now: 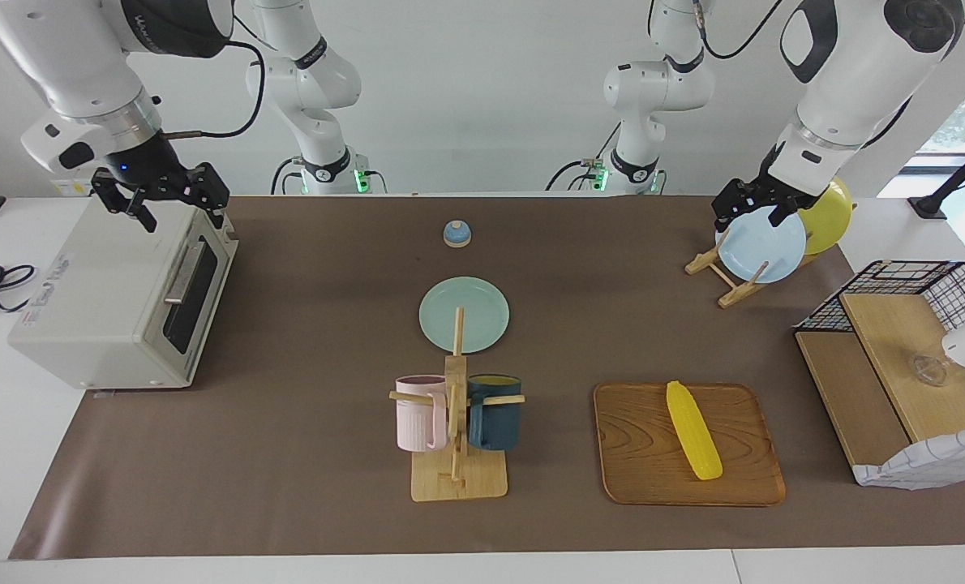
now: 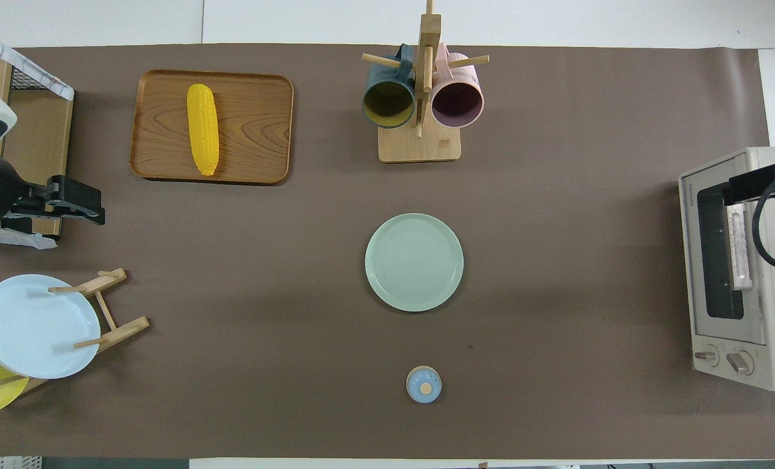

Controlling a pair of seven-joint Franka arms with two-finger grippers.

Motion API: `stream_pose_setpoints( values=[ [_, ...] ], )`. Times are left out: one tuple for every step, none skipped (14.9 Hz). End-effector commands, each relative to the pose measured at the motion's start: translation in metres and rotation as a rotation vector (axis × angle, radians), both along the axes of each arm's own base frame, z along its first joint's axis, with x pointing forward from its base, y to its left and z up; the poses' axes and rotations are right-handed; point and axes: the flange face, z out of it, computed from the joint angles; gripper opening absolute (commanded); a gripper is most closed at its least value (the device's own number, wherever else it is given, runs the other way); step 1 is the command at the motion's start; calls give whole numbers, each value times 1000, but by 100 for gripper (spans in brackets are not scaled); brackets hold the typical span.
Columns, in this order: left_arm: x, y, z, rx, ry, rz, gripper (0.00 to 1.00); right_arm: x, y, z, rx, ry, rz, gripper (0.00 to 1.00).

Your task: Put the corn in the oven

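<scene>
The yellow corn (image 1: 693,430) (image 2: 203,129) lies on a wooden tray (image 1: 742,478) (image 2: 257,124), toward the left arm's end of the table and farther from the robots than the plate rack. The off-white oven (image 1: 101,308) (image 2: 772,306) stands at the right arm's end with its dark glass door closed. My right gripper (image 1: 181,212) (image 2: 732,194) hangs open well above the oven, holding nothing. My left gripper (image 1: 752,215) (image 2: 94,207) is open and empty in the air beside the plate rack, well apart from the corn.
A wooden mug rack (image 1: 456,474) (image 2: 419,146) holds a pink and a dark blue mug mid-table. A green plate (image 1: 464,315) (image 2: 414,262) and a small blue lid (image 1: 456,234) (image 2: 423,384) lie nearer the robots. A plate rack (image 1: 762,243) (image 2: 36,326) and a wire-and-wood shelf (image 1: 896,357) stand at the left arm's end.
</scene>
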Motion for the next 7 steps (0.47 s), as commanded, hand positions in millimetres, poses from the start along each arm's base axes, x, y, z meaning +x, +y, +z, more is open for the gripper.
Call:
stream_pose_setpoints(
  values=[
    [-4,0,4,-5,-13,8,100,-3,-1,5,17,-7,6,100],
    [-4,0,5,-5,-15,10,100,-3,-1,5,17,-7,6,100],
    [-4,0,5,-5,-15,8,100,-3,-1,4,17,-4,6,100],
    [-4,0,5,-5,-15,8,100,-4,1,4,16,-2,6,100],
    [-4,0,4,-5,-13,10,100,-6,0,2,16,-1,4,100],
    [-4,-1,4,-5,-14,10,100,-10,-6,-3,18,11,-9,100],
    [-4,-2,5,-6,-18,4,100,-12,-8,-4,21,23,-8,100]
  ],
)
